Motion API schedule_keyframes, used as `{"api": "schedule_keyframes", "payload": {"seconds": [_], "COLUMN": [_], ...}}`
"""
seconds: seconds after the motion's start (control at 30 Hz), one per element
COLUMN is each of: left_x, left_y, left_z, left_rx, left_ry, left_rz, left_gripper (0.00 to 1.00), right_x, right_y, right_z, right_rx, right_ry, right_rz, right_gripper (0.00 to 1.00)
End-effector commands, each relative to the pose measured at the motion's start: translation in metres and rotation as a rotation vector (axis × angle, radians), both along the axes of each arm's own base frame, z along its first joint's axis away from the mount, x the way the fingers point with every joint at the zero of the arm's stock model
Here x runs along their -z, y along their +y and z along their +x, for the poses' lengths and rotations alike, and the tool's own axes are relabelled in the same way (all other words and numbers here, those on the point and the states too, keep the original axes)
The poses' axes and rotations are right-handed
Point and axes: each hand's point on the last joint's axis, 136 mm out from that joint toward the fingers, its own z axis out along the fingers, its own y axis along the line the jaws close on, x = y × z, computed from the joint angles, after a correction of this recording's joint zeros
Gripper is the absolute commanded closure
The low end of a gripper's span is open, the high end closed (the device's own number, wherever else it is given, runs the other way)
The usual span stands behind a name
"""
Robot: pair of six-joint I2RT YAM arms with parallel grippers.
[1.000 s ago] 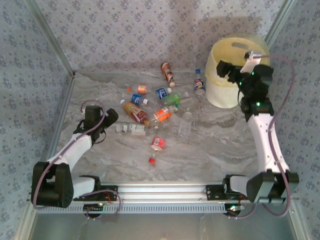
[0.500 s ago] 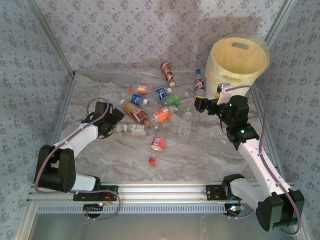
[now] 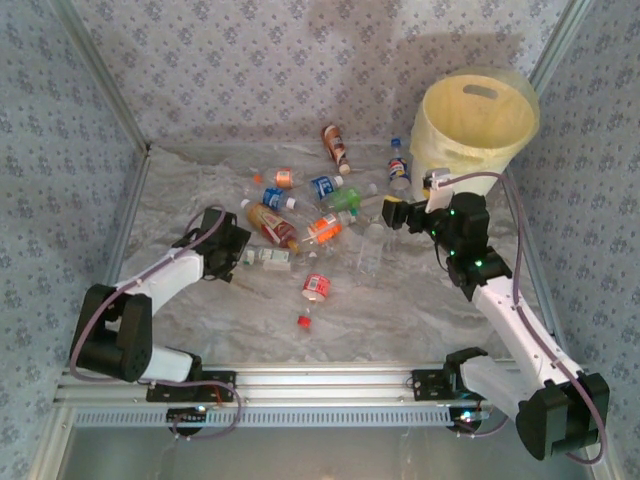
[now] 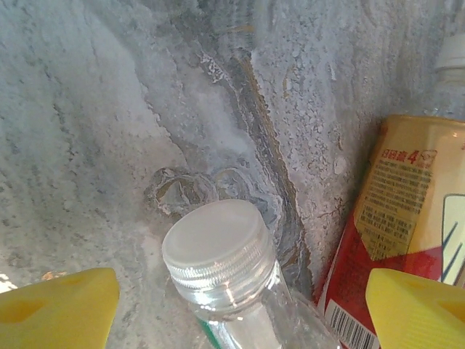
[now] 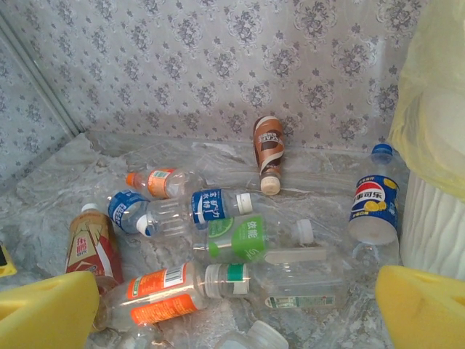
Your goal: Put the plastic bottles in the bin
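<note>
Several plastic bottles lie in a heap mid-table. My left gripper (image 3: 241, 252) is open, its yellow fingers on either side of a clear bottle (image 4: 221, 251) with a white cap, not touching it. This clear bottle (image 3: 266, 257) lies beside a red-and-gold labelled bottle (image 4: 407, 218). My right gripper (image 3: 391, 212) hangs open and empty to the right of the heap. Ahead of it lie a green-labelled bottle (image 5: 251, 240), an orange-labelled one (image 5: 149, 291), a blue-labelled one (image 5: 214, 207) and a brown one (image 5: 269, 153). The pale yellow bin (image 3: 476, 125) stands at the back right.
A blue-capped bottle (image 3: 399, 168) stands upright just left of the bin. A red-labelled bottle (image 3: 317, 287) and a small red cap (image 3: 303, 321) lie nearer the front. Patterned walls close in the back and both sides.
My right arm has swung from over the bin down and left towards the heap. My left gripper has pushed forward around the clear bottle's neck, and its fingers have drawn in slightly.
</note>
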Motion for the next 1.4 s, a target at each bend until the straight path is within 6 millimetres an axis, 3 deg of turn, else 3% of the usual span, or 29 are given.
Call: {"api": "schedule_keyframes", "payload": {"seconds": [0.0,0.17,0.47,0.6,0.83,1.03,1.3,1.37], "left_x": [0.013,0.022,0.034,0.036,0.030,-0.004,-0.067,-0.086], "left_y": [-0.007,-0.014,-0.011,-0.008,-0.006,-0.002,0.006,0.000], "left_z": [-0.001,0.002,0.009,0.011,0.016,0.028,0.040,0.046], "left_rx": [-0.097,-0.105,-0.133,-0.129,-0.083,0.023,0.158,0.211], "left_ry": [0.041,0.055,0.046,0.006,-0.046,-0.143,-0.269,-0.338], "left_rz": [-0.088,-0.106,-0.079,-0.066,-0.035,0.055,0.213,0.219], "left_gripper": [0.14,0.18,0.40,0.51,0.58,0.60,0.61,0.61], "right_x": [-0.004,-0.005,-0.004,-0.002,-0.001,0.002,0.015,0.021], "right_y": [0.001,0.005,0.010,0.011,0.014,0.023,0.040,0.051], "right_z": [0.001,-0.001,-0.003,-0.005,-0.006,-0.007,-0.010,-0.015], "right_rx": [0.000,-0.015,-0.022,-0.025,-0.030,-0.057,-0.082,-0.138], "right_ry": [-0.026,-0.024,-0.022,-0.016,-0.021,-0.015,0.043,0.084], "right_rz": [-0.034,-0.054,-0.079,-0.092,-0.097,-0.079,-0.024,-0.006], "right_gripper": [0.00,0.00,0.00,0.00,0.00,0.00,0.00,0.00]}}
